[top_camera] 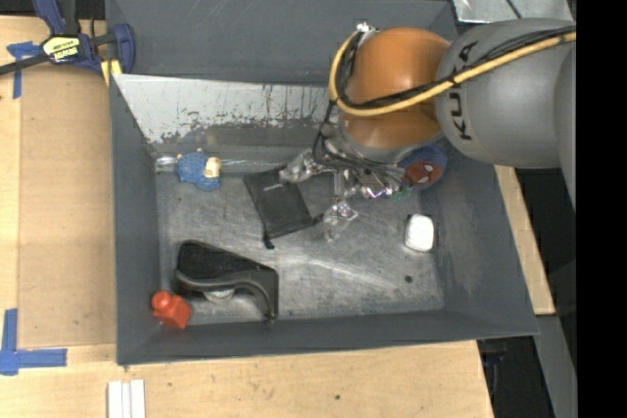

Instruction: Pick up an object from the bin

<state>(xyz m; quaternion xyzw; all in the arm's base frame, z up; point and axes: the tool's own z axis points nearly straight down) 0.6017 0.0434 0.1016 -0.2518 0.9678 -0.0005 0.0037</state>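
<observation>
Pincer (318, 197) hangs low in mid-bin, fingers spread fairly wide: one metal fingertip (296, 172) up-left, the other lower-right, w/ nothing gripped btwn them. Right under it lies a flat black rectangular pad (277, 209), set diagonal on the bin floor. Its upper-right corner sits in the gap btwn the fingers, but contact can't be judged from this angle. Above the pincer is the arm's orange wrist cover (390, 83) w/ a yellow cable looped round it, and the grey arm comes in from the right. Just right of the pincer, partly under the wrist, is a round blue-and-red item (425, 171). Below that, near the right wall, is a small white block (419, 233), apart from the pad. Back-left, by the rear wall, is a small blue-and-yellow piece (200, 168). Front-left lies a black curved handle-like object (225, 277), w/ a small red piece (170, 307) just beside its left end, in the corner of the grey bin (135, 240).
</observation>
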